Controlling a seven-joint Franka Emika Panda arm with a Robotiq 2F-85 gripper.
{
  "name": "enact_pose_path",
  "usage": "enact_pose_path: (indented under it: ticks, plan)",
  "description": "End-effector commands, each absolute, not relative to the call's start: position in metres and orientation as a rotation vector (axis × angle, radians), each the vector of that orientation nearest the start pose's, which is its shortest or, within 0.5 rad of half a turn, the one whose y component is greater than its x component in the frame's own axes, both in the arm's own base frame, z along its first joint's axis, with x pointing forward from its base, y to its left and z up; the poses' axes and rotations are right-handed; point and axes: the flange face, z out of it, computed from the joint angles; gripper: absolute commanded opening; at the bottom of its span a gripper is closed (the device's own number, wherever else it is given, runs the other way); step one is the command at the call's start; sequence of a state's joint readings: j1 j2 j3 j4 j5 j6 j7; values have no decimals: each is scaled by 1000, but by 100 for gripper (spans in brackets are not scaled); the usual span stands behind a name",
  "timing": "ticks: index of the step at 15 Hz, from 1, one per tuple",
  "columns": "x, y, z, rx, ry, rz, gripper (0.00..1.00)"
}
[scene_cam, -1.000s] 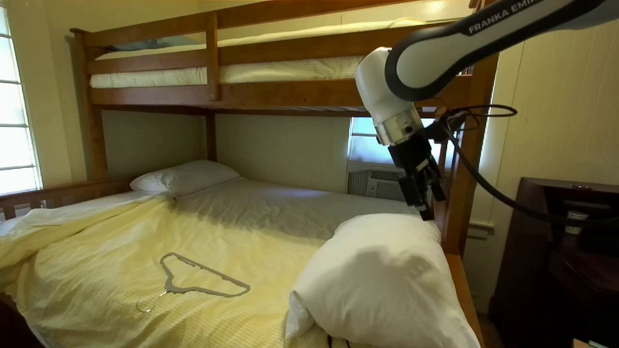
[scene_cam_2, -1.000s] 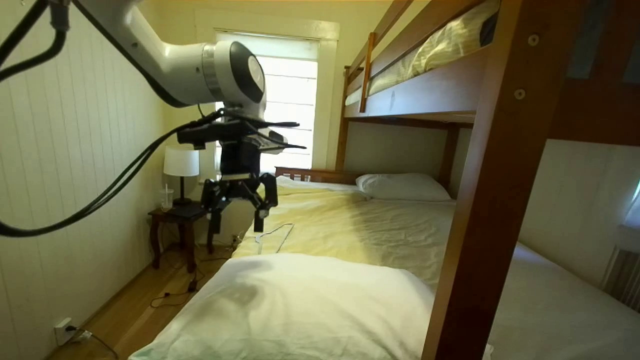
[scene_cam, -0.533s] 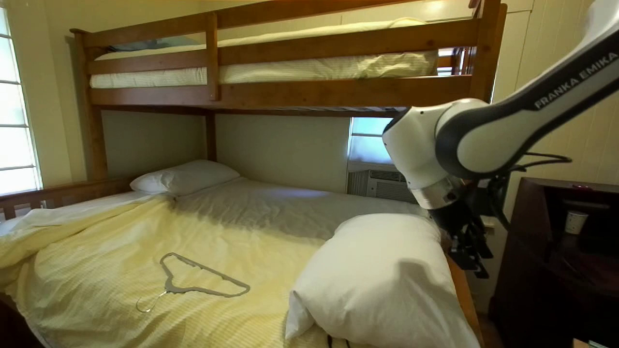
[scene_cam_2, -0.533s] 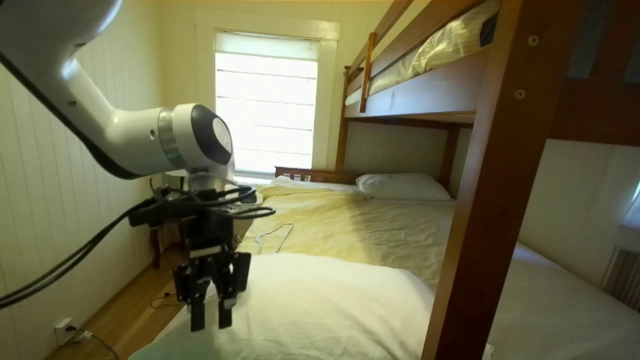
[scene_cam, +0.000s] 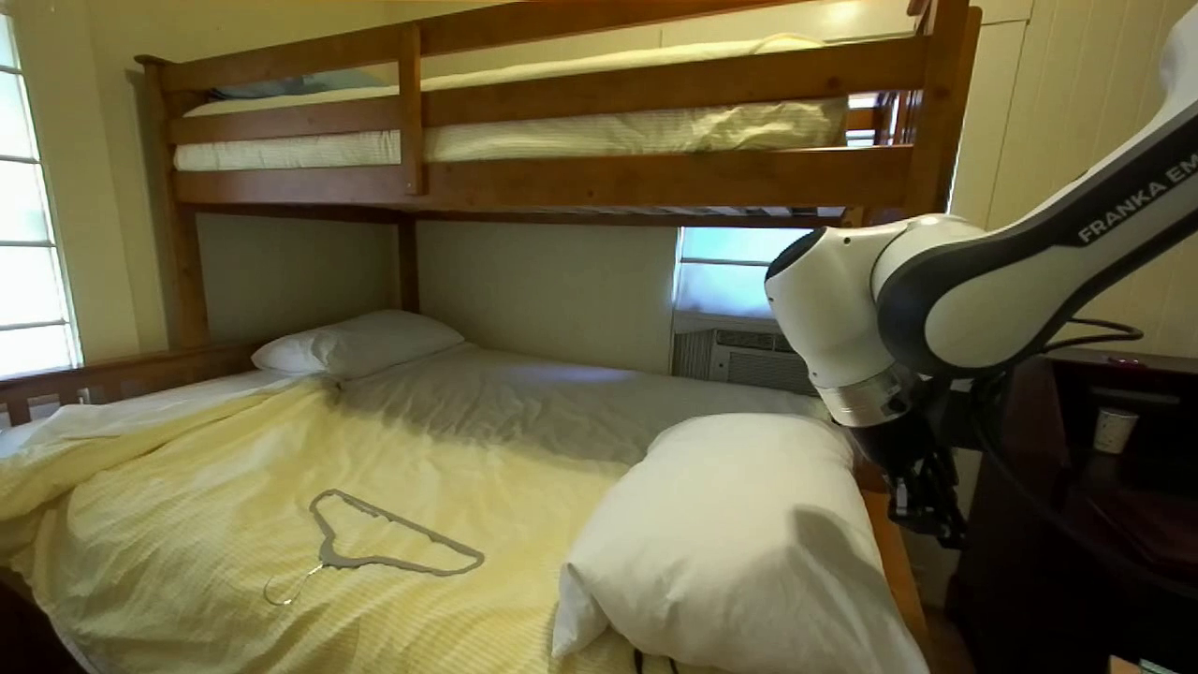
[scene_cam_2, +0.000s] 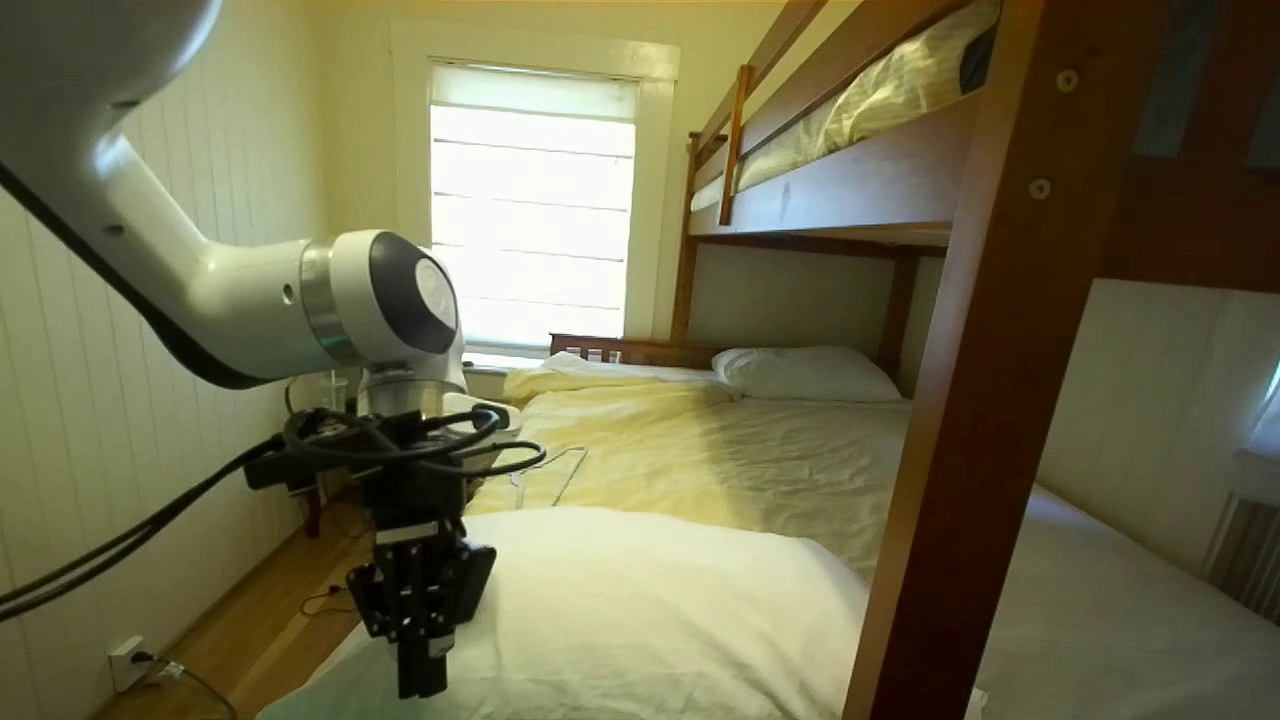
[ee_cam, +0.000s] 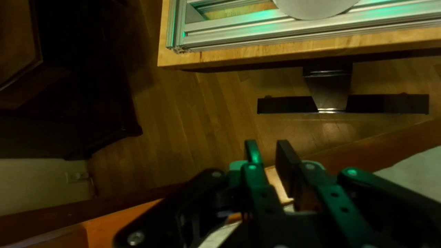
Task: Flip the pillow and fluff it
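The pillow (scene_cam: 730, 543), plump and white, lies at the end of the bed in both exterior views (scene_cam_2: 640, 610). Black and pointing down, my gripper (scene_cam_2: 422, 682) hangs in front of the pillow's near left part in an exterior view. From another angle the gripper (scene_cam: 950, 538) is just past the pillow's outer side, beyond the wooden bed edge. In the wrist view a narrow gap parts the fingers (ee_cam: 289, 158), and nothing is held between them. Whether the pale cloth (ee_cam: 420, 172) at the right there is the pillow, I cannot tell.
A grey hanger (scene_cam: 342, 560) lies on the yellow blanket (scene_cam: 234, 487). The flatter white pillow (scene_cam: 360, 342) rests at the far end. A thick wooden bunk post (scene_cam_2: 1010, 400) rises beside the bed. A wooden table edge (ee_cam: 213, 58) with a metal frame and a dark desk (scene_cam: 1029, 524) stand nearby.
My arm has dropped from above the pillow to beside its outer side, away from the bed's middle. The fingers have drawn much closer together. The pillow has not moved.
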State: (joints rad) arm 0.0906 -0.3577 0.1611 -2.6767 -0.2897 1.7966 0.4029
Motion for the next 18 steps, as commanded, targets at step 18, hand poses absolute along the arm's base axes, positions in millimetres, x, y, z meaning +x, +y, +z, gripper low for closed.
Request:
enact_pose_path:
  ticks: [18]
  plan:
    - [398,17,221,-3445,95,119,0]
